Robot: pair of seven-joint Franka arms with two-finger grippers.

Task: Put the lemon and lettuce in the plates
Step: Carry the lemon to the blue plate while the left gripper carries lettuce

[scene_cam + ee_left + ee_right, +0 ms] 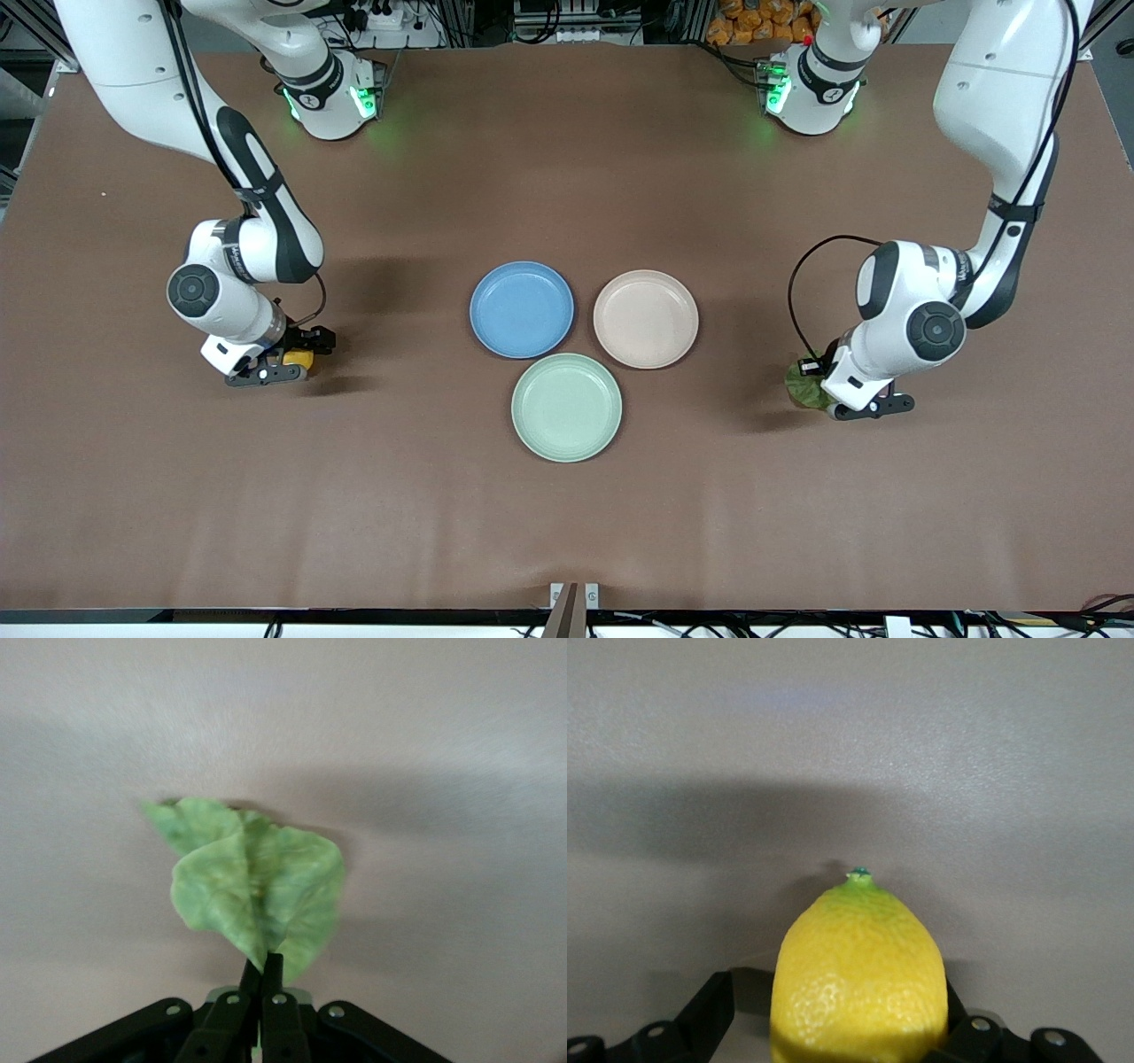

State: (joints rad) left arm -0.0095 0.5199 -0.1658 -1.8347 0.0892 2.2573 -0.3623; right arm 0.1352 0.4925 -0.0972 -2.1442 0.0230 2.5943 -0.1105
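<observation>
At the desk (567, 177) ends, only the lettuce gripped so far.
My right claw (282, 361) is closing around the small oval yellow lemon (859, 983), my left claw (263, 973) pinches the wrinkly green lettuce leaf (257, 881); round blue plate (522, 309) and beige-pink plate (646, 319) still unfilled.

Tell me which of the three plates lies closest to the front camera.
The pale green plate. It lies lowest in the front view, nearer the camera than the blue plate and the beige-pink plate, which sit side by side farther back.

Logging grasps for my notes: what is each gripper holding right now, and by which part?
The left gripper pinches the lettuce by one edge of the leaf. The right gripper isn't holding the lemon yet; it is closing across its sides, pointed tip facing outward.
</observation>
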